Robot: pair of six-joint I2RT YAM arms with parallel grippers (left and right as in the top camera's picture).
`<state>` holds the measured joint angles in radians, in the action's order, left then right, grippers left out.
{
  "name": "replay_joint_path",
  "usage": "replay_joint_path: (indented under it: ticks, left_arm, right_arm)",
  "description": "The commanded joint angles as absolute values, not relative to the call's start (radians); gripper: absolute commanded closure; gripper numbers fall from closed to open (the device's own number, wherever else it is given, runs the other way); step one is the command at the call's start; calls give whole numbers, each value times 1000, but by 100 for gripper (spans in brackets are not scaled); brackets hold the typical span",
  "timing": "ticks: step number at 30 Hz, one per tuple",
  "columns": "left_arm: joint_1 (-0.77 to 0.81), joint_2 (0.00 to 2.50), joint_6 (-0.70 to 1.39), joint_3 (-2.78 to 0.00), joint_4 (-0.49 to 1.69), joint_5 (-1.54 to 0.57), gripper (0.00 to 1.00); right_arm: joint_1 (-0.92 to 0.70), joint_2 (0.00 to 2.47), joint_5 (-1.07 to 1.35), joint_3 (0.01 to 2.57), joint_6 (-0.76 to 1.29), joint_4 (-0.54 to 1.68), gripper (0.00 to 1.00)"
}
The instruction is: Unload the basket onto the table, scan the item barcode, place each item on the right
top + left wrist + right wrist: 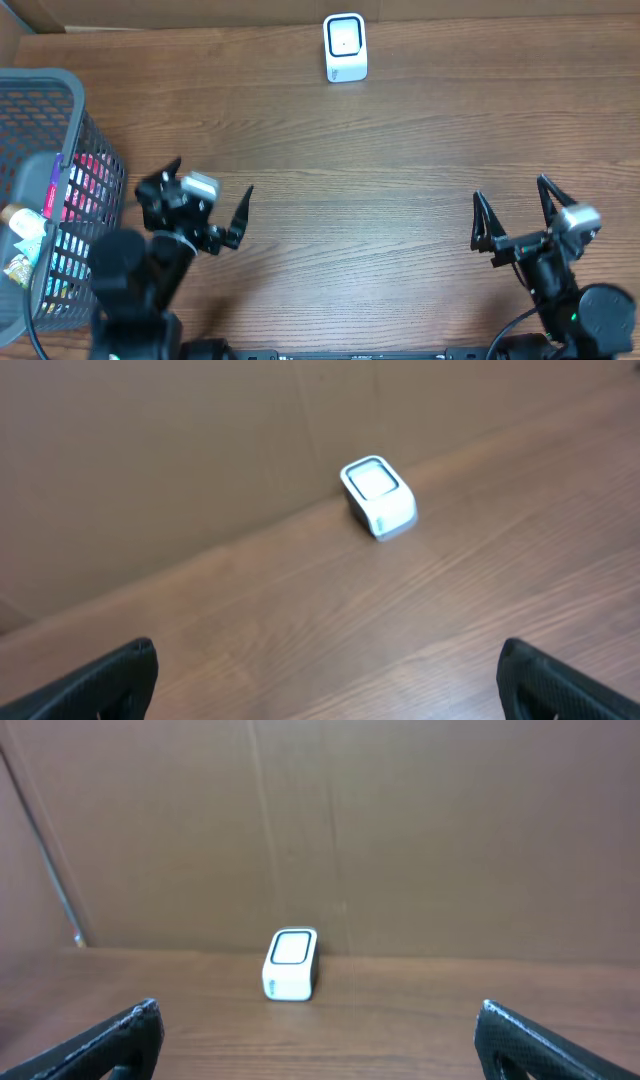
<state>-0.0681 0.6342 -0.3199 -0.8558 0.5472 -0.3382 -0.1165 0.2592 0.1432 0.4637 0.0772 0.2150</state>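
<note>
A white barcode scanner (345,47) stands at the far edge of the wooden table, its window facing up; it also shows as the scanner (378,495) in the left wrist view and the scanner (292,963) in the right wrist view. Several packaged items, among them a pink one (92,180), lie in the grey wire basket (45,82) at the left. My left gripper (214,176) hovers open beside the basket, empty, seen in its own view as the gripper (327,650). My right gripper (510,190) hangs open at the near right, nothing between its fingers (319,1008).
A brown cardboard wall (400,820) rises behind the scanner. A thin cable (45,850) runs down the wall at the left. Bare wood table (360,200) stretches between the two arms and the scanner.
</note>
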Motion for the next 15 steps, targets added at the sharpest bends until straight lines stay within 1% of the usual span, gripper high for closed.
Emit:
replay_joint_path:
  ticks: [1, 4, 8, 12, 15]
  left_arm:
    - [-74, 812, -309, -1099, 680, -417, 0]
    - [-74, 986, -299, -1342, 896, -446, 0]
    - [-72, 1223, -291, -1670, 1220, -446, 1]
    - [-73, 1346, -287, -1812, 1358, -446, 0]
    - [-72, 1394, -287, -1815, 1360, -455, 0]
  right_arm:
    - [-111, 408, 211, 644, 42, 287, 0]
    - [-111, 563, 230, 815, 14, 423, 0]
    - [-111, 799, 251, 1096, 14, 665, 0]
    - [-111, 997, 283, 1346, 14, 896, 0]
    - [-111, 1104, 284, 1464, 36, 1002, 0]
